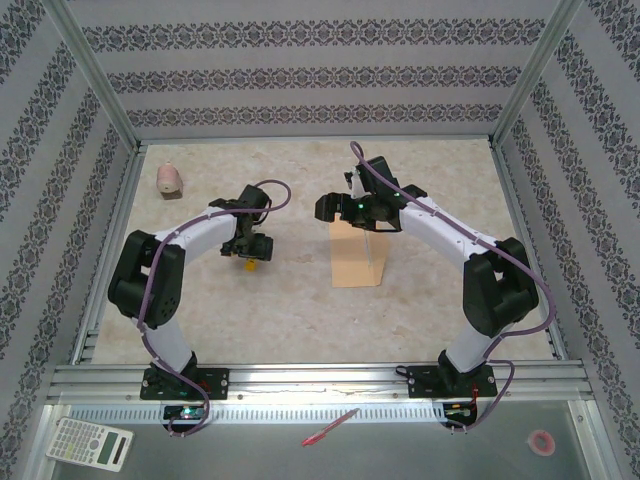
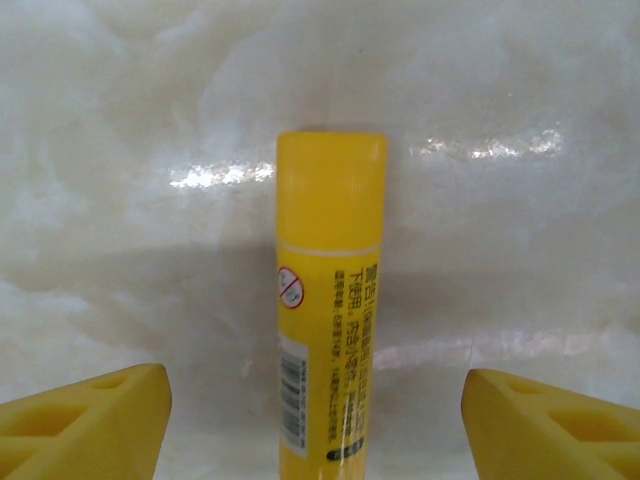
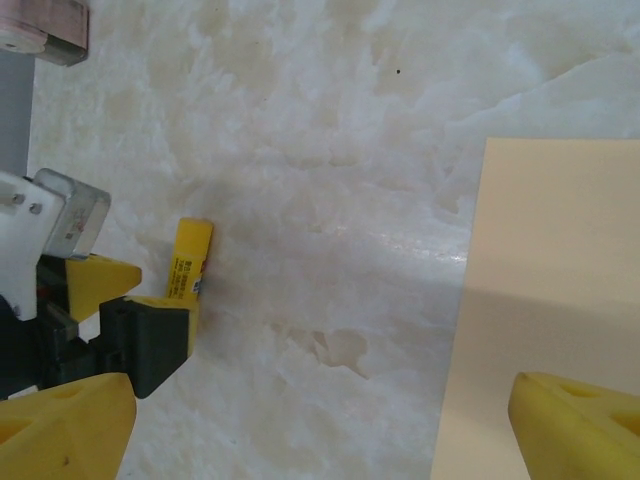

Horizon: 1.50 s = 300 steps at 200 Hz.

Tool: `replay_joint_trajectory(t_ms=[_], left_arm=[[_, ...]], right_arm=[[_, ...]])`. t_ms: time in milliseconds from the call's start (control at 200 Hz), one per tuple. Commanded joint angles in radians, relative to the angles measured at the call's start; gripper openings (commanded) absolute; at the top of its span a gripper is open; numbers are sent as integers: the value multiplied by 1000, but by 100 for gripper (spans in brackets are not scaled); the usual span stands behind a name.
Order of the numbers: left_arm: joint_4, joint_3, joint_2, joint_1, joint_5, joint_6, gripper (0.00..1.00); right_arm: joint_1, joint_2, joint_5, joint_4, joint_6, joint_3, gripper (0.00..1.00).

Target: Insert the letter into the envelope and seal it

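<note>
The tan envelope [image 1: 358,258] lies flat at the table's middle; its edge fills the right of the right wrist view [image 3: 550,300]. The letter is out of view. A yellow glue stick [image 2: 330,300] lies on the marble top, straight between the fingers of my left gripper [image 2: 315,405], which is open with a gap on both sides of the stick. From above, the left gripper [image 1: 250,256] hangs over the stick. My right gripper [image 1: 337,207] hovers open beside the envelope's far left corner, nothing between its fingertips [image 3: 320,425]. It also sees the glue stick [image 3: 192,255].
A pink roll [image 1: 168,180] stands at the back left of the table. Metal frame rails [image 1: 320,375] bound the table. On the near ledge outside lie a calculator [image 1: 90,443], a red pen [image 1: 330,427] and a small tape ring [image 1: 541,441].
</note>
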Motion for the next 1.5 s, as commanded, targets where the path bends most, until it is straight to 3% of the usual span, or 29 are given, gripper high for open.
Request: replay_joint_trajectory(t_ms=[0,190,355,1119,1494], left_arm=[[38,-19,19,9,8,19,71],[63,-31,24,9,7,26,55],[69,-27,30,9,2,33,48],[89,-31,42,9,-21,41,36],[94,-30,54,9,-21,42,35]], right_arm=[[-13,7,-16,16,6,-1,95],[-29,-5,-17,16,7,-18,95],[-37,-10,-22,17,7,-29,94],[-47,4,-45,20,10,-25,92],[-51,16,-51,17,9,-10,92]])
